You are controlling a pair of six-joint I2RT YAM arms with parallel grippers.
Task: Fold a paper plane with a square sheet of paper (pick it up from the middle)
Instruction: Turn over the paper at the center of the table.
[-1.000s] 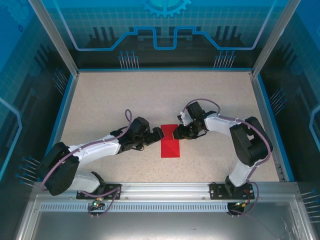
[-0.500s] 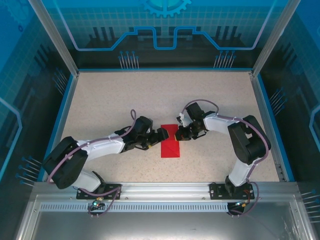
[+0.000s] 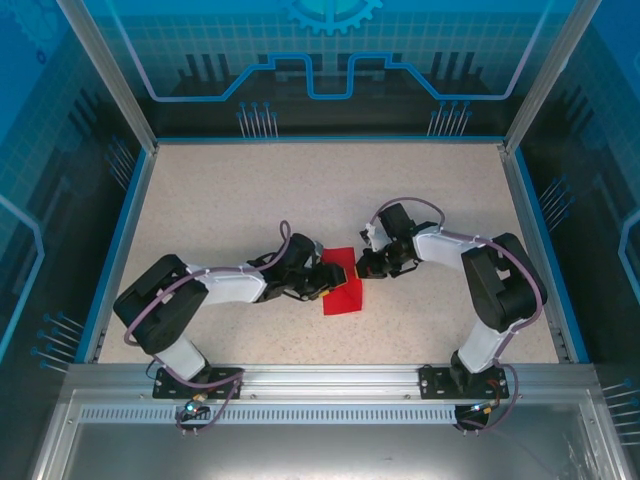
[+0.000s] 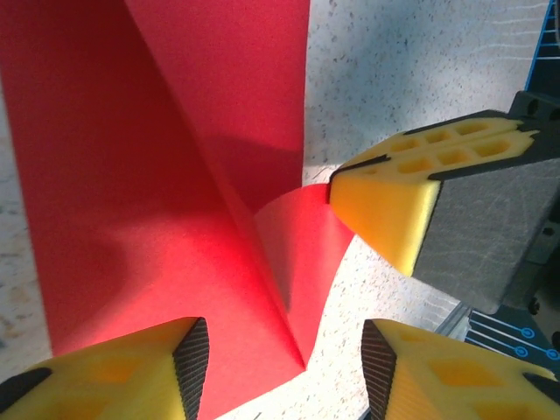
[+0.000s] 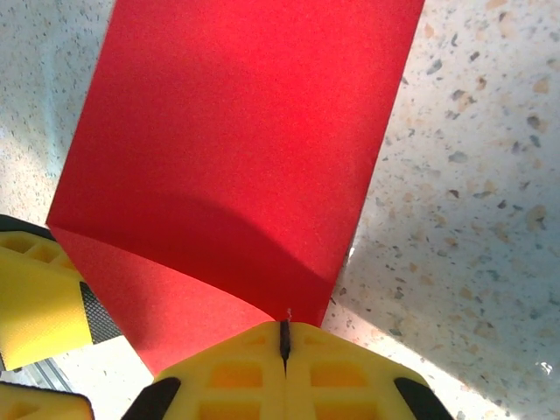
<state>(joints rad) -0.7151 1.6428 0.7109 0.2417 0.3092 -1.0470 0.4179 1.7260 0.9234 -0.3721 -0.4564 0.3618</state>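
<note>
The square sheet of paper (image 3: 345, 293) lies in the middle of the table (image 3: 230, 200), between the two arms. It is already folded to a narrow rectangle. Its long axis runs from the near side to the far side, a little tilted. It has no pointed nose yet, so I cannot say that it points in one direction. The right gripper (image 3: 362, 266) has its jaws fully closed, and they pinch the paper at the right edge of its far half. In the right wrist view the red edge goes directly into the seam between the two yellow pads. In the left wrist view this pinched part curls up from the table, while the rest of the sheet stays flat. I think the right arm holds the upper layer lifted so that the other arm can reach it or get under it. The left gripper (image 3: 322, 281) comes from the left side with its jaws about half open, and it holds nothing. One of its fingers (image 4: 114, 376) rests over the red surface, the other is over bare table, and a corner of the paper lies between them. It seems ready to close on this corner, probably to fold it diagonally for the nose.
</note>
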